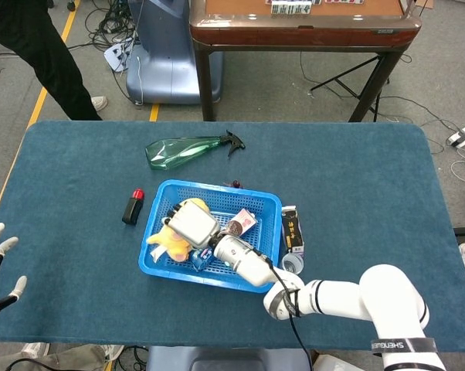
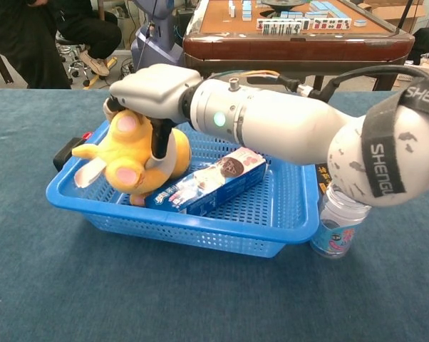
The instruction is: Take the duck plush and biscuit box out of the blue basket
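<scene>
Open table left of blue basket (image 1: pixel 159 265); glass jar (image 2: pixel 340 222) against its right.
</scene>
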You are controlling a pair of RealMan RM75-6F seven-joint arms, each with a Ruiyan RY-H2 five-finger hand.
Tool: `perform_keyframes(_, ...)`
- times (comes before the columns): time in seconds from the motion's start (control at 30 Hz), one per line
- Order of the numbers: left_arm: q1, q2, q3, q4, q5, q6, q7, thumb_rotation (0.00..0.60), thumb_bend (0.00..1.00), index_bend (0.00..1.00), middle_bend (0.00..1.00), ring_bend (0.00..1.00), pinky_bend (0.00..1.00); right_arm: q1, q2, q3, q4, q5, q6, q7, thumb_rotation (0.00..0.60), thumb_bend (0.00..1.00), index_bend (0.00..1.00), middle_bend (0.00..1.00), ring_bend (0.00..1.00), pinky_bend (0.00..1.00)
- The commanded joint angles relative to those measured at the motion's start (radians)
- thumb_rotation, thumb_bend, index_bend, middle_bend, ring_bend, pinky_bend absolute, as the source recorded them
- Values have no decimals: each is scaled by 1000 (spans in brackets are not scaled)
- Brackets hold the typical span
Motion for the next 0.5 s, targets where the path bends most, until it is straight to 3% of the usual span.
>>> perform_keyframes(0.03,-2,-1,-2,2,-3,-4,0,600,327,234,49,51,80,-28,13,-1,-5,-62,61,67,600,360,597,515,506,728)
perform_keyframes(0.27,-11,-11,-9,15,-7,-15,-6,600,327,233,49,51,80,-123,163,17,-133,-169,240,153,600,360,602,521,519,749)
perform_keyframes(0.5,-19,-18,-12,20,4,-18,-12,600,327,231,49,51,80,-223,333,71,-240,-130,348,127,600,360,602,515,519,749)
